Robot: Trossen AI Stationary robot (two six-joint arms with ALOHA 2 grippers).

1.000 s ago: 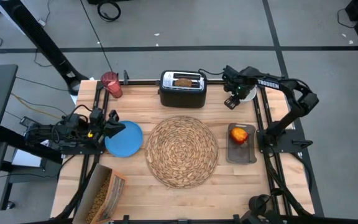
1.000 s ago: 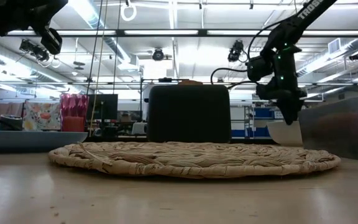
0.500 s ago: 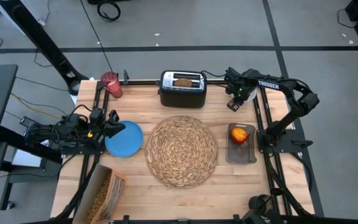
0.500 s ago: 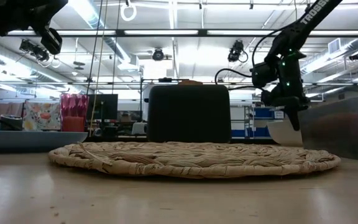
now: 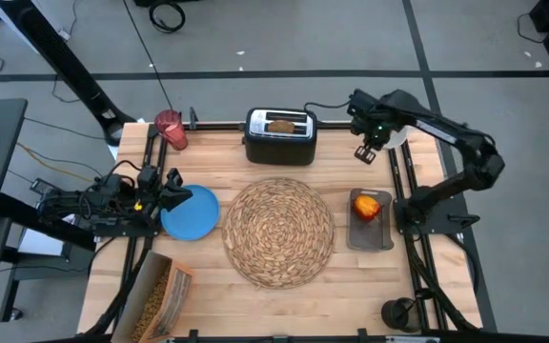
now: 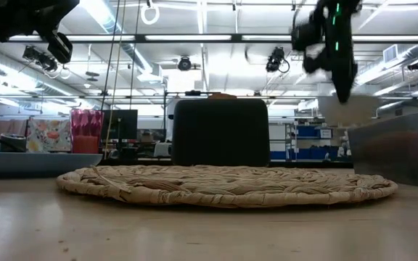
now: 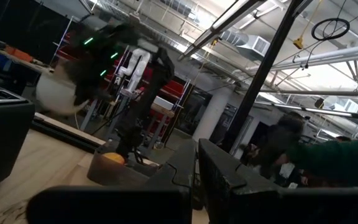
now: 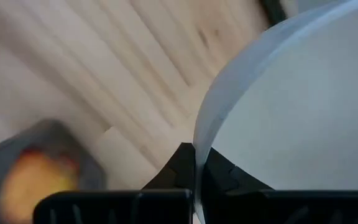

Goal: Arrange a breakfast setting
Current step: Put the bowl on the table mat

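Note:
My right gripper (image 5: 366,151) is shut on the white bowl (image 6: 348,110) above the table's far right corner; the bowl also shows in the right wrist view (image 8: 291,106). My left gripper (image 5: 172,194) is shut and empty, held above the left edge of the small blue plate (image 5: 192,212). The round woven placemat (image 5: 279,232) lies flat at the table's middle. The toast slice (image 5: 281,124) sticks up out of a black toaster (image 5: 280,143). The red apple (image 5: 368,205) lies in a grey tray (image 5: 370,233). The pink-red cup (image 5: 170,129) stands at the far left. The spoon is out of view. My right gripper pinches the bowl's rim (image 8: 196,140), one finger inside the bowl and one outside. The fingers (image 6: 342,85) come from above, pointing down. The bowl hangs below them, lifted clear of the table.
An open box of cereal (image 5: 160,293) lies at the near left corner. The toaster stands at the far edge behind the placemat. A person shows in the room beyond the table in the left wrist view (image 7: 316,155).
My right gripper has gone up and a little toward the table's right edge with the white bowl. The bowl stood on the table near the far right corner and now hangs lifted clear of it.

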